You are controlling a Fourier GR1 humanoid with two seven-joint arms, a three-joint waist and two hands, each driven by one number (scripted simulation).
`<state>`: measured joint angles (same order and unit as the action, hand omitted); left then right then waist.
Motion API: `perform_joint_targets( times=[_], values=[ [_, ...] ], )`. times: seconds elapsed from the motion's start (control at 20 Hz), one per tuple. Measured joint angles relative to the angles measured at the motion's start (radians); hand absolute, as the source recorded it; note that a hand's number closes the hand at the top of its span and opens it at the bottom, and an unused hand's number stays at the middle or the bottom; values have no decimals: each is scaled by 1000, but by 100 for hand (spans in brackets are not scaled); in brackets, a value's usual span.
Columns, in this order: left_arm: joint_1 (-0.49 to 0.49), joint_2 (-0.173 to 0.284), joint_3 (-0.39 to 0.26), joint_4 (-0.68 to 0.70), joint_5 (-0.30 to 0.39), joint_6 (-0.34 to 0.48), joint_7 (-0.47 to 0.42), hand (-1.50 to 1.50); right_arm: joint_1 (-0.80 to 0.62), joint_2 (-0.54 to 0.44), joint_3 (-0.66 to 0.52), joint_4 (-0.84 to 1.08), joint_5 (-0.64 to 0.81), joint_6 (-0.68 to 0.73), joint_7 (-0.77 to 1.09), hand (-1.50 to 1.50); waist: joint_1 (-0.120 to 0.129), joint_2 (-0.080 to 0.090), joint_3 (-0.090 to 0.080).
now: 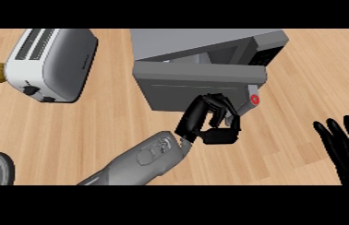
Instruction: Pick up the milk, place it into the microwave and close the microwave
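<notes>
The grey microwave (204, 46) stands at the top centre of the wooden counter. Its door (197, 83) is swung partway across the front, with a red button (254, 99) at its right end. My left hand (208, 122) is against the door's lower edge, fingers loosely bent on the panel, holding nothing. My right hand (334, 143) rests open at the right edge, fingers up. The milk shows nowhere in the head view; the door hides part of the inside of the microwave.
A white toaster (51, 65) lies at the upper left, with a yellowish object (2, 75) just past it at the edge. A dark rounded rim (4, 169) shows at the lower left. Bare wood (88, 127) stretches between toaster and left forearm.
</notes>
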<state>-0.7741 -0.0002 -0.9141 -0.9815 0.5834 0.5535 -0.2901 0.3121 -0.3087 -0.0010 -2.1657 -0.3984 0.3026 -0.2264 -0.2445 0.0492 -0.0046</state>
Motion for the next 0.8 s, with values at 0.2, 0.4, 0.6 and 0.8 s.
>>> perform_joint_targets(
  times=[0.2, 0.4, 0.6, 0.8],
  values=[
    [-36, 0, 57, 13, 83, 9, -44, 150, -9, -9, 0, -16, -34, 6, 22, -150, -19, 11, -2],
    [-77, 0, 97, 54, 144, 5, -81, 150, -18, -22, -7, -37, -65, 8, 45, -150, -39, 18, -1],
    [-111, 0, 123, 100, 189, -1, -120, 150, -35, -37, -16, -57, -88, 11, 63, -150, -56, 26, -1],
    [-108, 0, 125, 110, 226, 0, -163, 150, -45, -55, -31, -76, -112, 14, 80, -150, -66, 23, 0]
  ],
)
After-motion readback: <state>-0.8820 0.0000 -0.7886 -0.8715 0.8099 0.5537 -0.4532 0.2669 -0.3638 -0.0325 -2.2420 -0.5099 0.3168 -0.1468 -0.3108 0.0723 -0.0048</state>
